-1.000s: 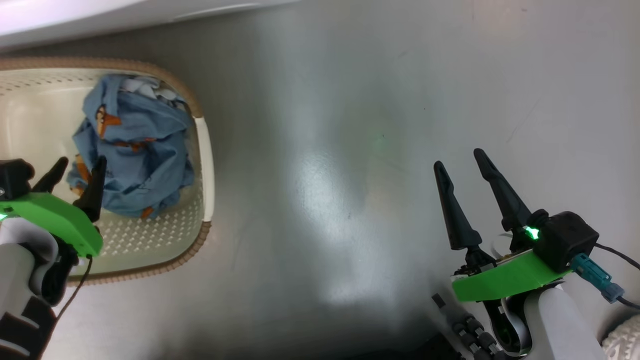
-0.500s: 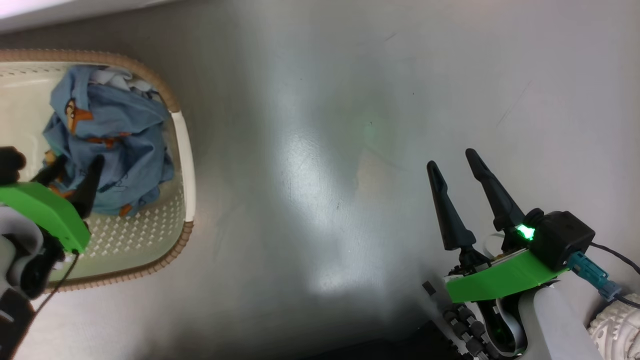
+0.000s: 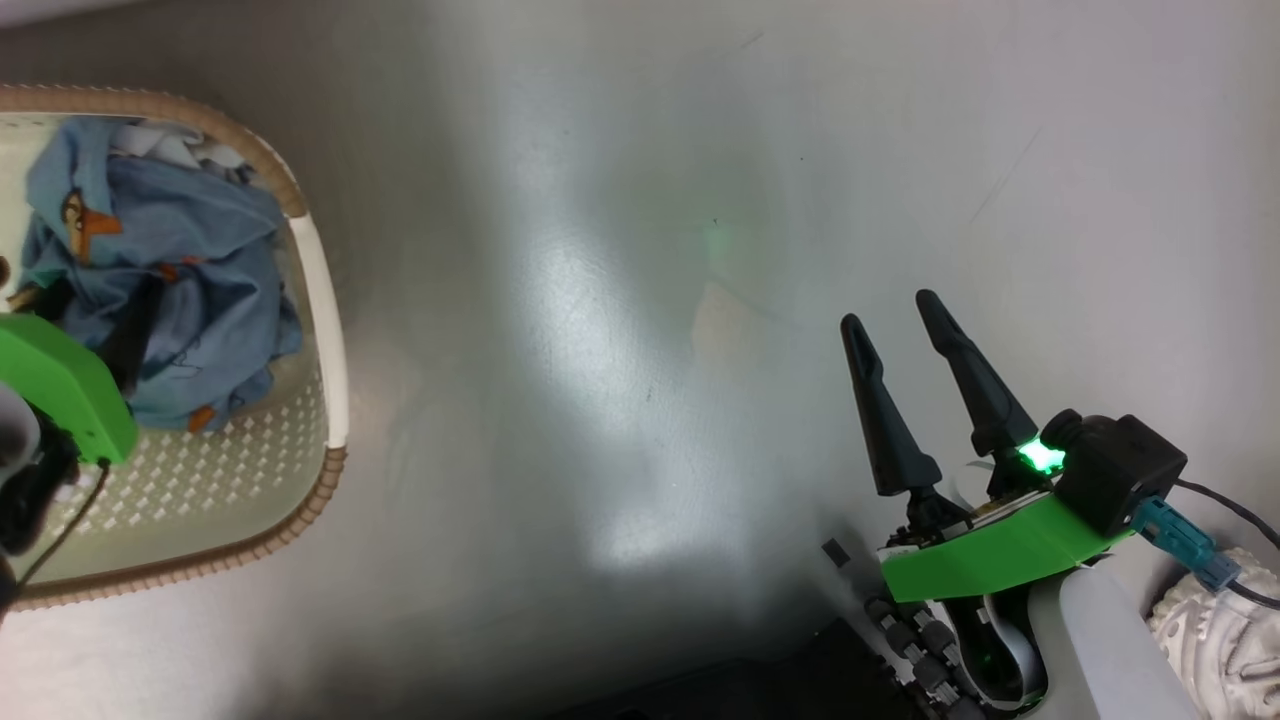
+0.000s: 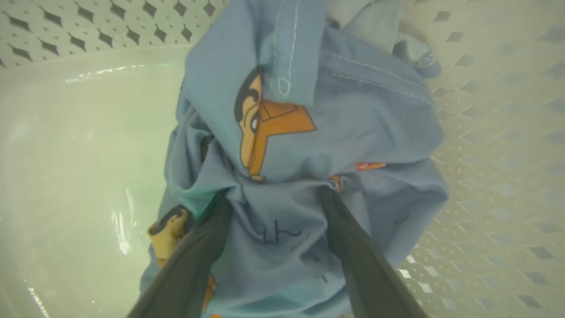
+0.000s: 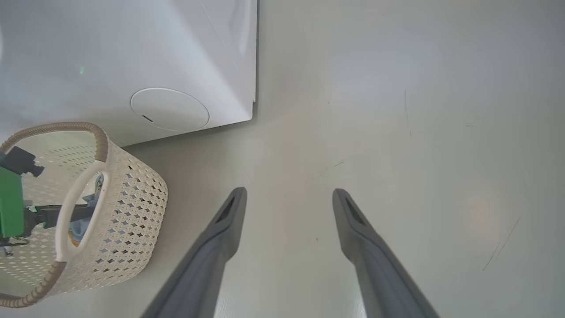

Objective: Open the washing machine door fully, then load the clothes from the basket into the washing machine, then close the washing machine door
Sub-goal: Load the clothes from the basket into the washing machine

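1. 1 crumpled heap of clothes point(image 4: 353, 132), light blue with orange-brown cartoon prints, lies in the cream perforated basket point(image 3: 250, 470).
2. Left end effector point(image 4: 274, 193) spread, fingertips pressed into the clothes.
3. Right end effector point(image 3: 888, 306) spread above the floor point(image 3: 600, 300).

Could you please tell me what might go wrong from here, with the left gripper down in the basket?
1. The left gripper, open, straddles one fold of the bunched clothes; closing here may lift only part of the pile and drop the rest.
2. The clothes lie close to the wall and handle of the basket; trailing fabric could catch there and drag or tip it.
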Robot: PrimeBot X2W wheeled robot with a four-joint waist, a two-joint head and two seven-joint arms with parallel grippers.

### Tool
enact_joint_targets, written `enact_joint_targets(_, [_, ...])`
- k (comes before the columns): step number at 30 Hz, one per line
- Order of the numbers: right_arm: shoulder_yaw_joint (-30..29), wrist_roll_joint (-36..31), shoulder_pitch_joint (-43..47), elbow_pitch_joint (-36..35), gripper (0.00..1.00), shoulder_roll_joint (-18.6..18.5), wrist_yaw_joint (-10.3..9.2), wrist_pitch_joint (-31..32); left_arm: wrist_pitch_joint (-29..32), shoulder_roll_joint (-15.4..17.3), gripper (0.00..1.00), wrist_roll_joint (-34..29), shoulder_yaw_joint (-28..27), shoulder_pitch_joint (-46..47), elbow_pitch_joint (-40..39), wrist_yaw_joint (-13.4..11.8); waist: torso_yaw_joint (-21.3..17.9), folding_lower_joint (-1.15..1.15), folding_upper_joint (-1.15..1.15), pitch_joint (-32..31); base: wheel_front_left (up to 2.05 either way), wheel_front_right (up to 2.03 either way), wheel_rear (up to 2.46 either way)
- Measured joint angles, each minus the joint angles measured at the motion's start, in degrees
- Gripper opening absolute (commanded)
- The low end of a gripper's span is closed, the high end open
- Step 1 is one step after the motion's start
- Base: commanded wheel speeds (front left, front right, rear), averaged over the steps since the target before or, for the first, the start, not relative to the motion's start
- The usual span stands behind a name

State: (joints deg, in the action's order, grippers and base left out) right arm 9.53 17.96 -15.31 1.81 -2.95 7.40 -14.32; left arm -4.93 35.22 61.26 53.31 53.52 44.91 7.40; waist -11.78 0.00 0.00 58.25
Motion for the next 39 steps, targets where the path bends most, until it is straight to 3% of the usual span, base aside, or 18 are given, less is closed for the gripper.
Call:
enact_joint_targets(8, [0.5,0.4,0.6,-0.5,1.0,0.0,0.0,0.0,1.5,-0.2,1.0,-0.1,4.6,3.9,4.6,0.0,-1.0,0.0,0.0,0.7,0.0,0.0,0.0])
enact_joint_targets(20, [-0.4,0.4,3.9,-1.4,1.0,0.1,0.0,0.0,1.8,-4.2,1.0,-3.7,9.7,7.2,13.4,0.0,-1.5,0.0,0.0,0.0,0.0,0.0,0.0])
enact_joint_targets(21, [-0.5,0.4,3.9,-1.4,1.0,0.1,0.0,0.0,1.4,-4.7,0.86,-3.7,9.7,7.4,14.1,0.0,-1.5,0.0,0.0,-0.1,0.0,0.0,0.0])
enact_joint_targets(22, [-0.5,0.4,3.9,-1.4,1.0,0.1,0.0,0.0,1.3,-5.1,0.36,-3.7,9.8,7.6,14.6,0.0,-1.5,0.0,0.0,-0.1,0.0,0.0,0.0])
enact_joint_targets(23, [-0.5,0.4,3.9,-1.4,1.0,0.1,0.0,0.0,0.7,-5.5,0.0,-3.6,9.8,7.7,14.9,0.0,-1.6,0.0,0.0,-0.2,0.0,0.0,0.0])
enact_joint_targets(39, [-3.1,0.3,1.2,-1.5,1.0,0.2,0.0,-0.1,-8.5,-6.0,0.0,0.7,9.9,4.3,15.2,0.0,-0.8,0.0,0.0,-4.0,0.0,0.0,0.0])
